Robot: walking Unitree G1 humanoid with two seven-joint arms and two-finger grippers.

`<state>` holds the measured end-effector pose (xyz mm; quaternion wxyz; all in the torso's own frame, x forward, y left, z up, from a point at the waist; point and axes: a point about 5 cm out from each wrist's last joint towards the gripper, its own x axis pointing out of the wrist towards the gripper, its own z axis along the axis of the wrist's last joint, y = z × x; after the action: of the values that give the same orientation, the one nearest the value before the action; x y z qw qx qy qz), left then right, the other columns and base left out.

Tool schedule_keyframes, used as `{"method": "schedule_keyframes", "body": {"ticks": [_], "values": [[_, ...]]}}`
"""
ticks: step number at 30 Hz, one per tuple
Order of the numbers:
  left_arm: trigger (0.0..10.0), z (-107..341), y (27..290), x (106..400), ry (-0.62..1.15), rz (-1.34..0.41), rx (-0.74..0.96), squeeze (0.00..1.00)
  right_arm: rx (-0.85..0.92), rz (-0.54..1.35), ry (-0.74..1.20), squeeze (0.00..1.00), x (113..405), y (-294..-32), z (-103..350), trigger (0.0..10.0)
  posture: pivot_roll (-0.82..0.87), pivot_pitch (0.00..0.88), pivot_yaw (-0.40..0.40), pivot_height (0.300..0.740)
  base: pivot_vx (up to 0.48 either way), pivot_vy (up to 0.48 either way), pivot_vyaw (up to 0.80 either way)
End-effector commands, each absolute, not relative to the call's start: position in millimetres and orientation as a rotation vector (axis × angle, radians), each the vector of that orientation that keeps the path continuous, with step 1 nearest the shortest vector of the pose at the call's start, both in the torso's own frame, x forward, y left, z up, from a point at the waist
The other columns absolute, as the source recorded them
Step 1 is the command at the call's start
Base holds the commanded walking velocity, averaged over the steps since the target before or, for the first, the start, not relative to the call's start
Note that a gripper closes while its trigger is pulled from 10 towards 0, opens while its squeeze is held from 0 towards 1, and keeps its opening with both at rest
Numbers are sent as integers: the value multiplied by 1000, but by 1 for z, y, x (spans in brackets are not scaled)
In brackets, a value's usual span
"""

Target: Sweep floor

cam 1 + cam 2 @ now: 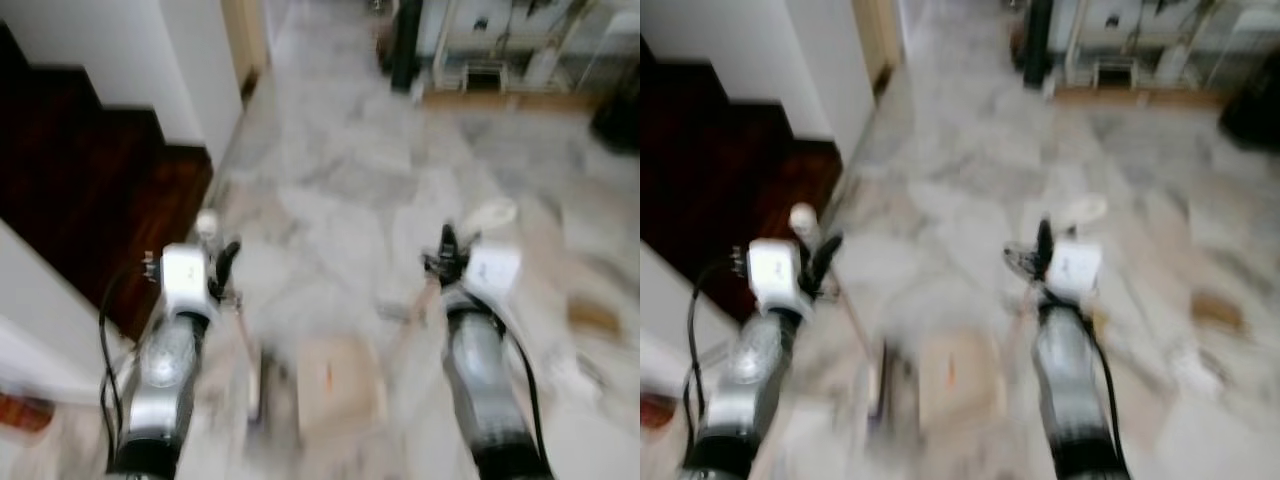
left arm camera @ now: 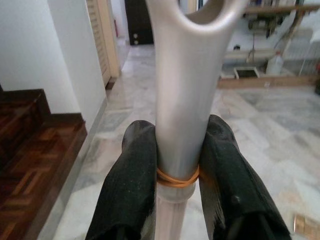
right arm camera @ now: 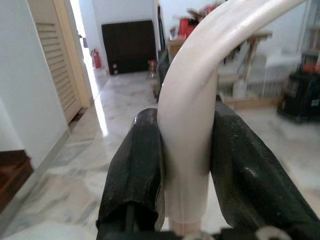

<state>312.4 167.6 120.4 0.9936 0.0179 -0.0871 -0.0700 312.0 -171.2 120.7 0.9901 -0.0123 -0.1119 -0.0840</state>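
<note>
My left gripper is shut on a silver-grey broom handle with a hanging loop at its end and an orange rubber band around it. In the blurred left eye view that gripper is low on the left, and the stick slants down toward the floor. My right gripper is shut on a curved cream-white handle; it appears on the right. A blurred beige shape, perhaps a dustpan, lies on the marble floor between the arms.
A dark wooden stair and a white wall stand close on the left. Shelves and clutter line the far end, with a dark object at the right. Small brown bits lie on the floor at the right.
</note>
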Motion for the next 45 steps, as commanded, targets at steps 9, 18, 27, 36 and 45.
{"method": "schedule_keyframes", "body": {"ticks": [9, 18, 27, 36, 45], "values": [[10000, 128, 169, 313, -214, -140, 49, 0, -24, -149, -268, 0, 313, -166, 129, 10000, -26, 56, 14, 740, 339, 0, 0], [10000, 128, 169, 313, -213, -140, 49, 0, -20, -146, -266, 0, 314, -165, 129, 10000, -26, 56, 14, 740, 340, 0, 0], [10000, 127, 169, 313, -210, -136, 49, 0, -10, -149, -241, 0, 314, -167, 126, 10000, -27, 59, 13, 740, 337, 0, -513], [10000, 127, 169, 313, -209, -133, 50, 0, -16, -144, -256, 0, 314, -165, 128, 10000, -26, 69, 12, 740, 325, 0, -267], [10000, 127, 170, 313, -208, -128, 50, 0, -14, -148, -252, 0, 314, -167, 127, 10000, -27, 77, 11, 740, 319, 0, 0]]}}
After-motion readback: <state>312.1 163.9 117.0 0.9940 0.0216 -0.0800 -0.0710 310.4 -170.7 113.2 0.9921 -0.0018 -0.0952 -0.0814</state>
